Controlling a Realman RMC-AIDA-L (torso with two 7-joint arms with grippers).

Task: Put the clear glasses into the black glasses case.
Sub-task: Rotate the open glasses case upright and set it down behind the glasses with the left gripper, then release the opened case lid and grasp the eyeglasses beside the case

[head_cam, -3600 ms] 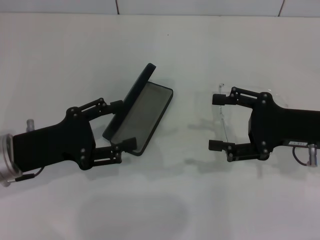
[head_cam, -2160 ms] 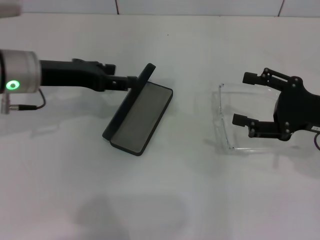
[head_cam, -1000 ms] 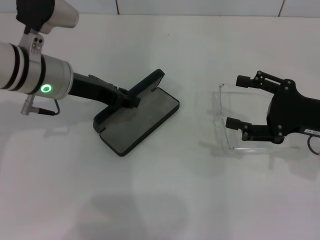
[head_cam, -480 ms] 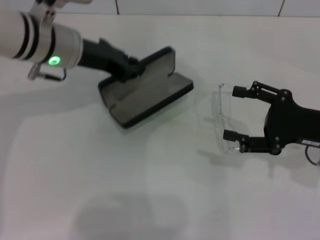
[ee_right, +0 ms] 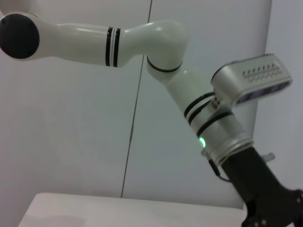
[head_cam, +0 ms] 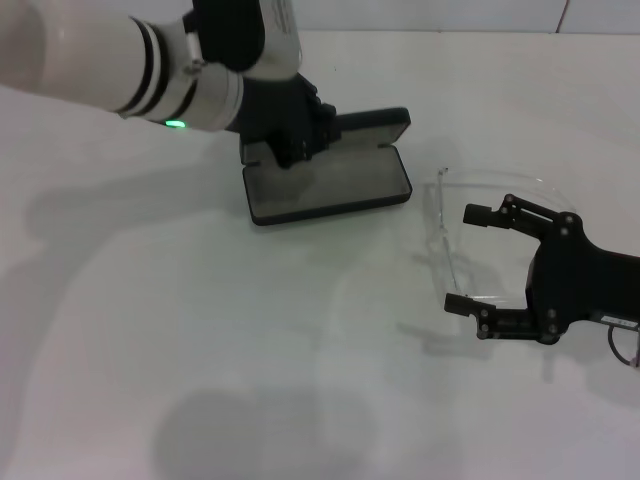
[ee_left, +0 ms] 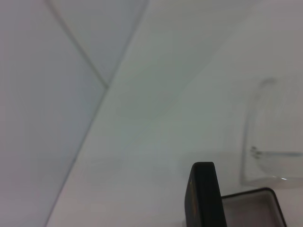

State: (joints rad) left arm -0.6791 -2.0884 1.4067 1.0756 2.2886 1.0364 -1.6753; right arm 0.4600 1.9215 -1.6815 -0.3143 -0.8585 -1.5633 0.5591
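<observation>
Lying open on the white table (head_cam: 200,330), far centre: black glasses case (head_cam: 330,185), lid raised along its far edge, grey lining facing up. Left gripper (head_cam: 295,140) at the case's far-left corner, over lid and hinge; cannot tell whether fingers are apart or together. Clear glasses (head_cam: 445,240) resting on the table right of the case, near but apart from it. Right gripper (head_cam: 470,260) well above the glasses, fingers spread wide, hovering over the frame, not clamped.

White left arm (head_cam: 90,60), black bands, green light; black right hand (head_cam: 470,258).
</observation>
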